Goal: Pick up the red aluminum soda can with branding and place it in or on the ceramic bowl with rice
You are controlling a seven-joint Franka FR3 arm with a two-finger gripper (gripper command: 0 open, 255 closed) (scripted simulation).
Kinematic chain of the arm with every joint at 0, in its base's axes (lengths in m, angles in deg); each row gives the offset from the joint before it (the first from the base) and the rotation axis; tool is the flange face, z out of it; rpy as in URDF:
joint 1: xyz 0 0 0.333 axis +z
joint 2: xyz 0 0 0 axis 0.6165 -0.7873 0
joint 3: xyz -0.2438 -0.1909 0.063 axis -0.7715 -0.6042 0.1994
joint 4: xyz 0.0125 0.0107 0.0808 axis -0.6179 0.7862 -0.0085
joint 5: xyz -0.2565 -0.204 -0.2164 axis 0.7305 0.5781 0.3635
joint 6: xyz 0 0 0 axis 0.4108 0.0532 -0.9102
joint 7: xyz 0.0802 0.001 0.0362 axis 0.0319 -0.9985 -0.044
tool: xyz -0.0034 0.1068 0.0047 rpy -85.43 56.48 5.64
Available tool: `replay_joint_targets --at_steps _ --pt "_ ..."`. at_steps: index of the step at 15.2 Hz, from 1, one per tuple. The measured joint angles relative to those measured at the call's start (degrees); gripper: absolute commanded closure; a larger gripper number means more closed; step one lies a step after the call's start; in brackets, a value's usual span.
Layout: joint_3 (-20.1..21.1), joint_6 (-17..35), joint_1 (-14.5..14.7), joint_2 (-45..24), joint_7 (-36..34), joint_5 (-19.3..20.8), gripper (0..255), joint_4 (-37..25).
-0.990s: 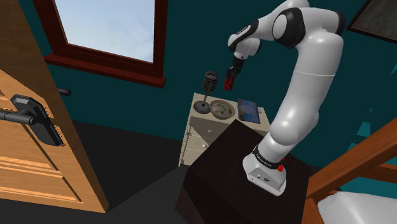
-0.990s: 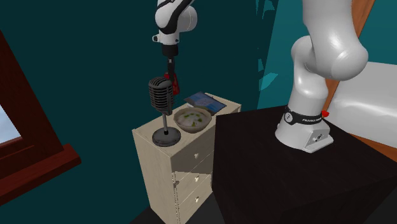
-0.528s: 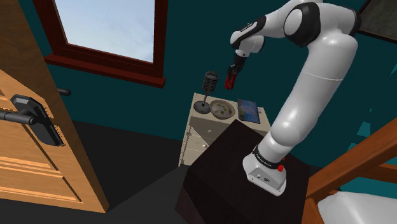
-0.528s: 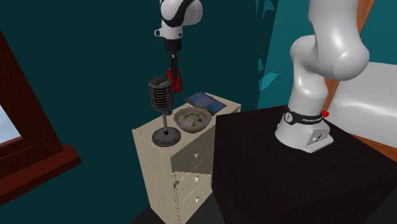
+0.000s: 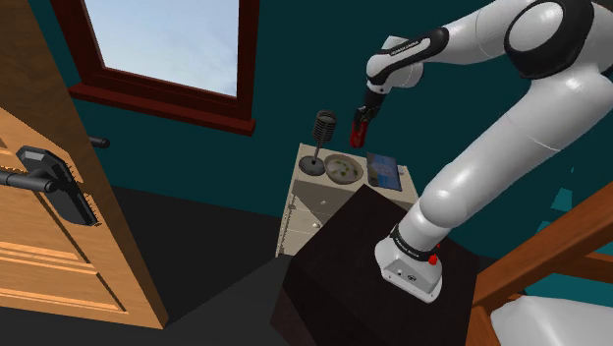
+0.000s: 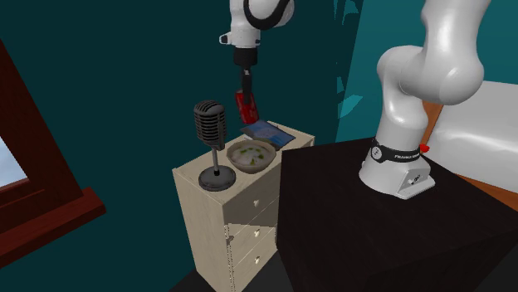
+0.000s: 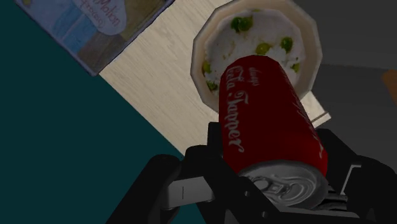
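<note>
The pick looks done. The hand (image 5: 361, 125) has its two fingers closed around the sides of the red can (image 7: 264, 111), which hangs in the air well above the chest (image 6: 241, 224), touching nothing else. In the wrist view the can's tab end sits up between the fingers, near the palm, and its other end points down toward the chest top. White script runs along its side.

What is left is the placing. The bowl (image 6: 249, 167) stands on the chest top between the microphone (image 6: 212, 133) and the book (image 6: 267, 131). In the two outside views the can hangs high, a little to the book's side of the bowl rather than straight over it. Along the hand, the can's far end overlaps the bowl's rim, so I judge the bowl lies close to the line of descent. My guess is that a small shift toward the bowl, a lowering and a release remain.

The bowl holds white rice (image 7: 254, 28) with green bits (image 7: 240, 24) scattered through it, filling it nearly to the rim. Nothing else is in it. With the rice that high, the can would likely rest on top rather than sink in, and it may tip or roll against the rim once let go.
</note>
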Motion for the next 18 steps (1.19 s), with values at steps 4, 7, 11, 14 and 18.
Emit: replay_joint_targets --at_steps 4,7,11,14,18 --pt "2.0 1.0 -0.3 5.1 -4.3 3.2 255 5.7" --pt "1.6 3.5 -0.1 3.7 -3.9 2.7 255 7.0" --pt "1.0 7.1 0.3 1.2 -2.8 1.5 255 8.3" --pt "0.5 9.7 0.7 -0.8 -1.9 0.3 255 9.0" --pt "0.0 13.5 1.3 -4.2 -0.1 -2.1 255 9.7"
